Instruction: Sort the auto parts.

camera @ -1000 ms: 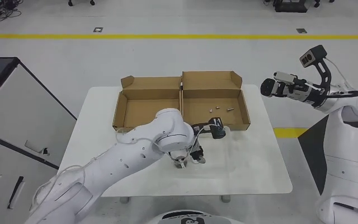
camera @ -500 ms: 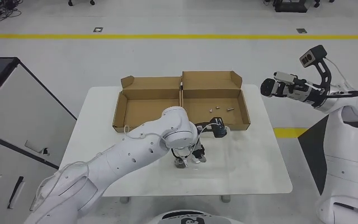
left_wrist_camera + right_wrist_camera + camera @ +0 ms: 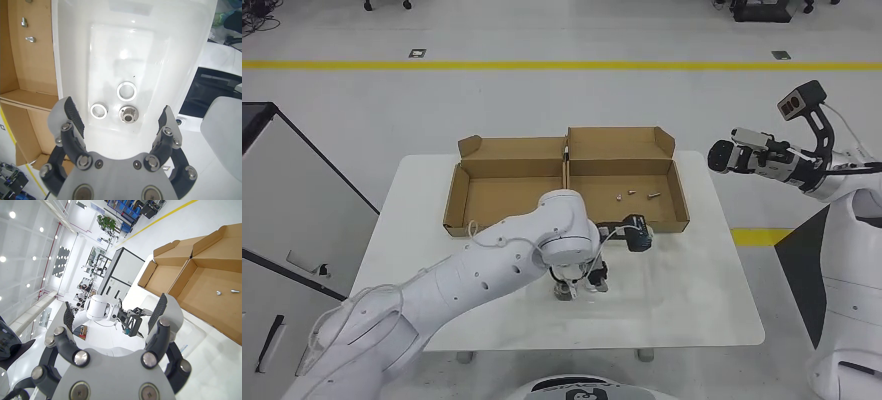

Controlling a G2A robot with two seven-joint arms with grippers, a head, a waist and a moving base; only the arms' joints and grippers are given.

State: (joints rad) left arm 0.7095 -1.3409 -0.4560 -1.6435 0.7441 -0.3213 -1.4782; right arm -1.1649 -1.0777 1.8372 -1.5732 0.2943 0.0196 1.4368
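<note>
Three metal parts lie together in a white tray on the table [image 3: 692,290]: a large ring [image 3: 126,93], a smaller ring [image 3: 99,110] and a flanged hub [image 3: 128,116]. My left gripper [image 3: 121,113] hovers directly above them, open, its fingers straddling the small ring and the hub; from above, that gripper [image 3: 577,288] sits just in front of the boxes. The right cardboard box [image 3: 674,205] holds a few bolts [image 3: 634,194], two of them in the left wrist view [image 3: 30,39]. The left box [image 3: 504,195] looks bare. My right gripper [image 3: 115,304] is open and held high off the table's right side [image 3: 714,157].
The two open boxes stand side by side at the back of the table, flaps up. A grey cabinet [image 3: 292,220] stands left of the table. The empty floor of the tray stretches to the right of the parts.
The left arm's forearm and wrist have swung a little to the right over the parts, while its gripper stays at about the same spot. The right arm has not moved.
</note>
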